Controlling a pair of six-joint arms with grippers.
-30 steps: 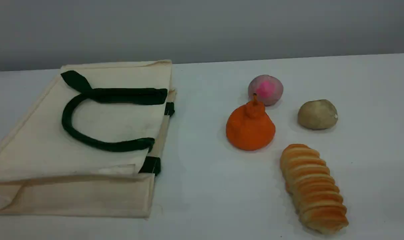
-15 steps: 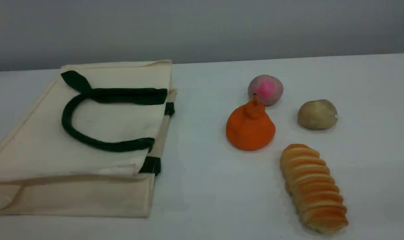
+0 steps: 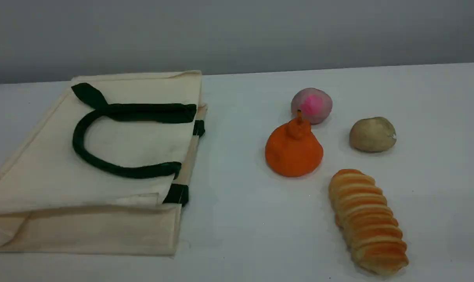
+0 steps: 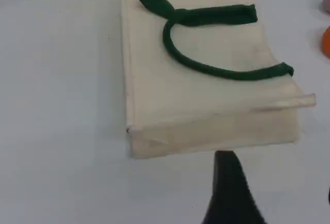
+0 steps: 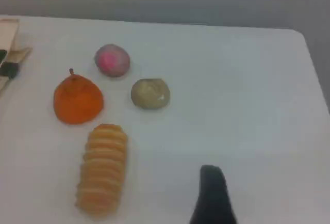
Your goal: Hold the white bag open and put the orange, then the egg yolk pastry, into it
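The white bag [image 3: 45, 176] lies flat on the left of the table, its green handle [image 3: 80, 145] looped on top and its mouth edge facing right. The orange [image 3: 293, 150] stands to its right, stem up. The egg yolk pastry [image 3: 372, 134] sits further right. Neither arm shows in the scene view. In the left wrist view my left gripper [image 4: 278, 193] hovers open near the bag [image 4: 154, 90]. In the right wrist view my right gripper [image 5: 265, 203] is open and empty, set back from the orange [image 5: 77, 100] and the pastry [image 5: 150, 93].
A pink-centred greyish ball [image 3: 312, 105] sits just behind the orange, nearly touching its stem. A long ridged bread [image 3: 366, 221] lies in front of the orange and the pastry. The white table [image 3: 240, 219] ends at a grey wall behind.
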